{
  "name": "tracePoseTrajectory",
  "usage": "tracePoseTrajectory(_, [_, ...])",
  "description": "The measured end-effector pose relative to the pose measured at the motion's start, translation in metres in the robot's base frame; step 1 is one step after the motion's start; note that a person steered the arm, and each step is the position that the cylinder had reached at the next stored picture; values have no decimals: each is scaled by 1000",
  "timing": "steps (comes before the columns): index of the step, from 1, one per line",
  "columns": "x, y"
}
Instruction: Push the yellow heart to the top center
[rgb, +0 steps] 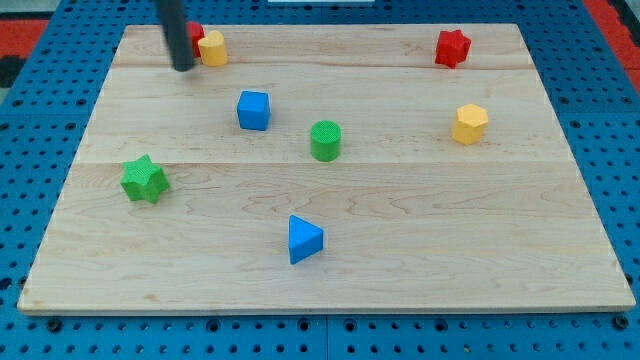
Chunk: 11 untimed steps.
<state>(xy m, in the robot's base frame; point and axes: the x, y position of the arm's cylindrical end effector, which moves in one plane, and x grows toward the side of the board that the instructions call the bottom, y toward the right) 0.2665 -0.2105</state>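
Gripperless, my tip (183, 68) rests at the far left, just left of the yellow heart (212, 48), beside a red block (195, 36).

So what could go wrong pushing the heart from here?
1. My tip sits low and to the view's left of the yellow heart, so a push may slide it off the board's top edge.
2. The red block partly hidden behind the rod may be dragged along.

Wooden board (400, 250), eight coloured blocks scattered on it, mostly upper half
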Motion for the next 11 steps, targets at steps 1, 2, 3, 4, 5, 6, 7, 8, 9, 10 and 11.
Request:
tracePoseTrajectory(1, [-13, -8])
tracePoseTrajectory(2, [-13, 13])
tracePoseTrajectory(3, [-13, 69])
tracePoseTrajectory(4, [-7, 134])
tracePoseTrajectory(5, [-6, 112])
tracePoseTrajectory(6, [-21, 84])
tracePoseTrajectory(7, [-32, 87])
tracePoseTrajectory(8, [-33, 127])
tracePoseTrajectory(9, [-31, 151])
tracePoseTrajectory(10, [-58, 112])
tracePoseTrajectory(11, [-65, 135])
